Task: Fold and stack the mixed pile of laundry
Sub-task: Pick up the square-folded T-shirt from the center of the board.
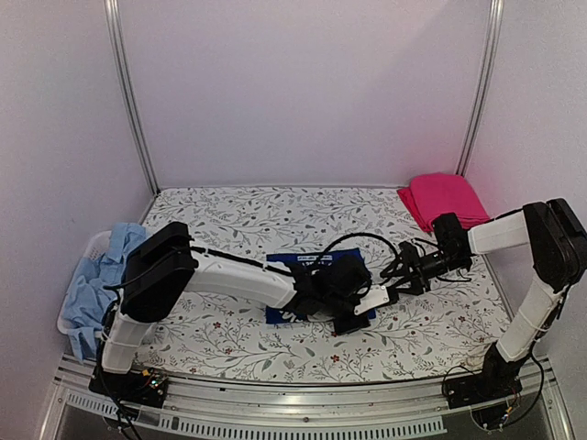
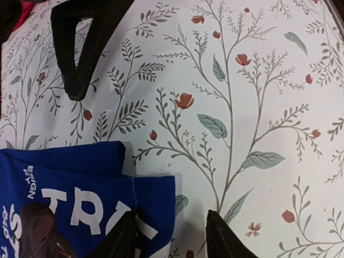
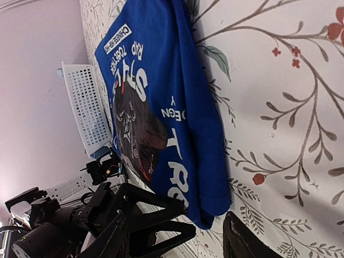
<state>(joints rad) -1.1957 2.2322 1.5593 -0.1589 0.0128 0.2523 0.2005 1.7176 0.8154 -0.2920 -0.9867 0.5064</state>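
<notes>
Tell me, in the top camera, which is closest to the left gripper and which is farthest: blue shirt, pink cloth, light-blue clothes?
1. Blue shirt, mid-table, right at the left gripper.
2. Pink cloth, back right corner.
3. Light-blue clothes, far left edge.

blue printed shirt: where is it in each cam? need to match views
Top external: blue shirt at the table's centre, mostly covered by both arms.
Left wrist: the shirt fills the lower left corner, white print showing.
Right wrist: the shirt runs from top centre down towards the bottom, print turned sideways.
Shared landmark: the floral table cover, under the shirt in all three.
</notes>
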